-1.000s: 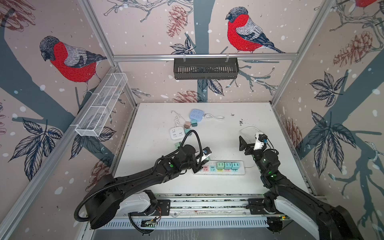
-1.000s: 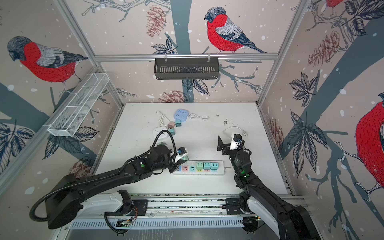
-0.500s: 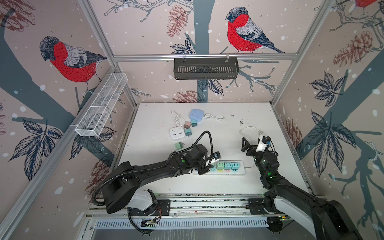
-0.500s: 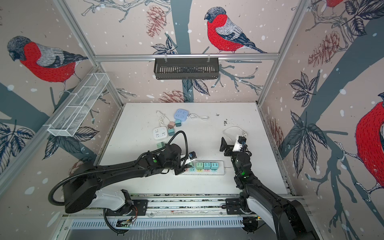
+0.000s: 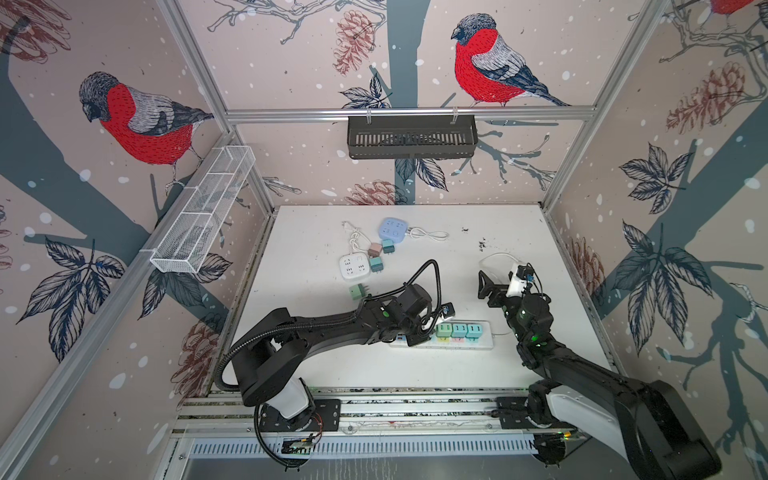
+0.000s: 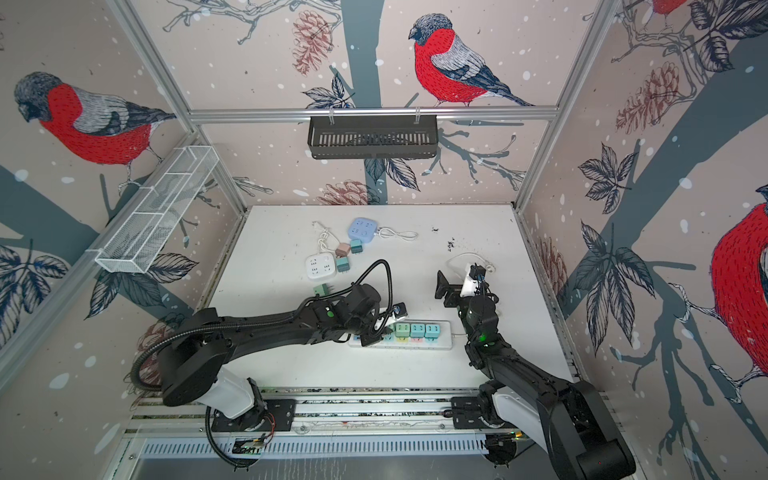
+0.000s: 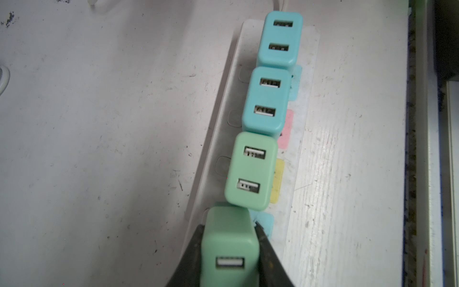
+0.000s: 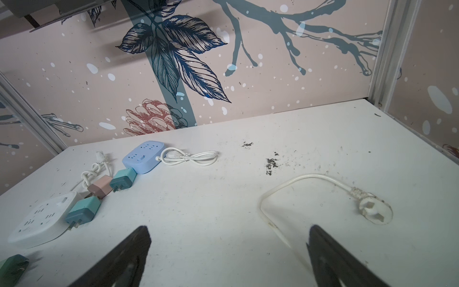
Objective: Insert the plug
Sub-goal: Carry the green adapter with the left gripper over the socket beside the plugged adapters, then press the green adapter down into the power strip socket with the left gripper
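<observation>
- Wire basket [image 5: 199,216]: hangs on the left wall, off the table [image 5: 311,365].
- Back-left of table: white socket cube [image 5: 354,267] and blue socket cube [image 5: 392,228]. Between them lie a pink plug [image 5: 375,249] and two teal plugs [image 5: 387,246], all loose.
- Loose green plug [image 5: 356,292]: lies on its side, nearer the front than the white cube and well apart from the strip.
- Left gripper [image 7: 229,231]: fingers [image 7: 263,243] are pinched tight on the two sides of the plug [image 7: 228,248]. The plug is green, and its USB face is turned to the wrist camera.
- Plug position: near the middle of the strip [image 5: 485,341], over the slot with the blue label. It is just beside the first of the seated plugs [image 7: 250,171]. Prongs are hidden, so I cannot tell whether they are in the slot.
- Strip: lies flat near the front of the table. It carries three seated plugs in a row, one green and then two teal.
- Right gripper [image 8: 229,231]: raised above the table, right of the strip. Its fingers are spread wide with nothing between them.
- Cord [image 8: 285,188]: a white loop flat on the table beyond the right gripper, ending in a three-pin head.
</observation>
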You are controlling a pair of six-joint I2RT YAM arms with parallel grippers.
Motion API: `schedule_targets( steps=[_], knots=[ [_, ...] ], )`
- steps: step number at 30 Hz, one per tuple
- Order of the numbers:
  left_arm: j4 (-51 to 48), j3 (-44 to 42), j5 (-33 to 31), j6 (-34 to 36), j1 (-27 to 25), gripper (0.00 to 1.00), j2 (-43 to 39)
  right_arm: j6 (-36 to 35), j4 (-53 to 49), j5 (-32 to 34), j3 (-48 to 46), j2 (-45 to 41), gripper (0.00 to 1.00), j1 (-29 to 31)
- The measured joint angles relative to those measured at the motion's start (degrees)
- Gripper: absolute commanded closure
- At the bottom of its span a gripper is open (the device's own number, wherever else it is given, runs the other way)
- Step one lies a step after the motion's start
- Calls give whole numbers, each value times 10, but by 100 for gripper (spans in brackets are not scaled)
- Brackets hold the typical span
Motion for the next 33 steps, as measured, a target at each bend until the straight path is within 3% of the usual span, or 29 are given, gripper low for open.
schedule_targets(
  steps=[33],
  knots=[
    [-61, 40, -10, -1, -15, 100, 16, -5, -9, -3, 21, 28, 0, 9]
  ],
)
